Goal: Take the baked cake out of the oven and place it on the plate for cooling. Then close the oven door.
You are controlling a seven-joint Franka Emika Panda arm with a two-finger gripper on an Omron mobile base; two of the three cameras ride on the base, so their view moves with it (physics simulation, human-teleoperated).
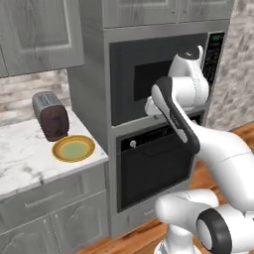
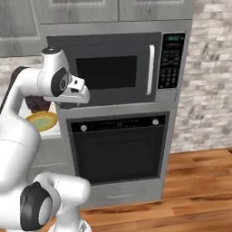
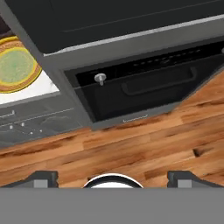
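Note:
The oven (image 2: pixel 118 152) sits below the microwave, and the oven door (image 1: pixel 154 171) is shut, its bar handle (image 3: pixel 157 81) lying flat against the front. With the door shut, the baked cake is hidden. The plate (image 1: pixel 73 148), yellow-rimmed with a pale green centre, rests bare on the marble counter to the left of the oven and also shows in the hand view (image 3: pixel 15 65). My gripper (image 3: pixel 113 179) is open with nothing between its fingertips (image 3: pixel 41 179). It hangs in front of the microwave's lower left corner, above the oven's white knob (image 3: pixel 100 78), looking down.
A dark toaster (image 1: pixel 49 115) stands behind the plate on the counter (image 1: pixel 30 163). The microwave (image 2: pixel 108 70) with its keypad (image 2: pixel 170 61) fills the cabinet above the oven. Wooden floor (image 2: pixel 181 190) stretches in front of the oven.

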